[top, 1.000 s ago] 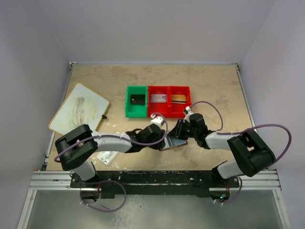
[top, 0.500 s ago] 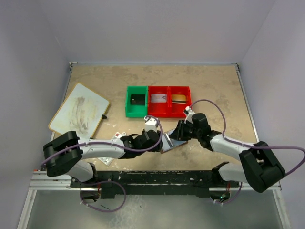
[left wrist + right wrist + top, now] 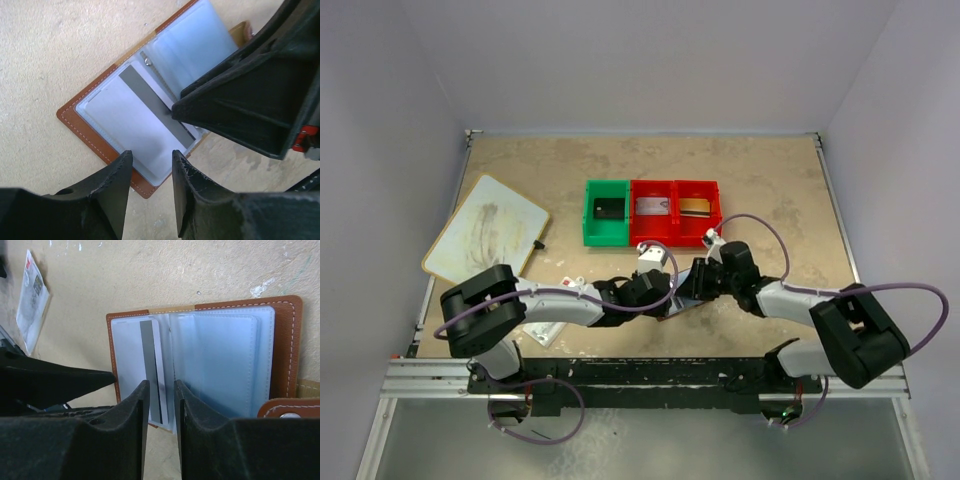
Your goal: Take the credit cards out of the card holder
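Nothing's really coming through as readable text here, the card in the card holder is only showing its dark stripe and the little packet's print is blurring out.

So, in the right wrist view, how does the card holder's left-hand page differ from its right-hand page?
The left-hand page holds a white card with a dark stripe; the right-hand page looks empty. The left-hand page appears whitish, the right-hand page pale blue. Both are clear pockets in the brown card holder.
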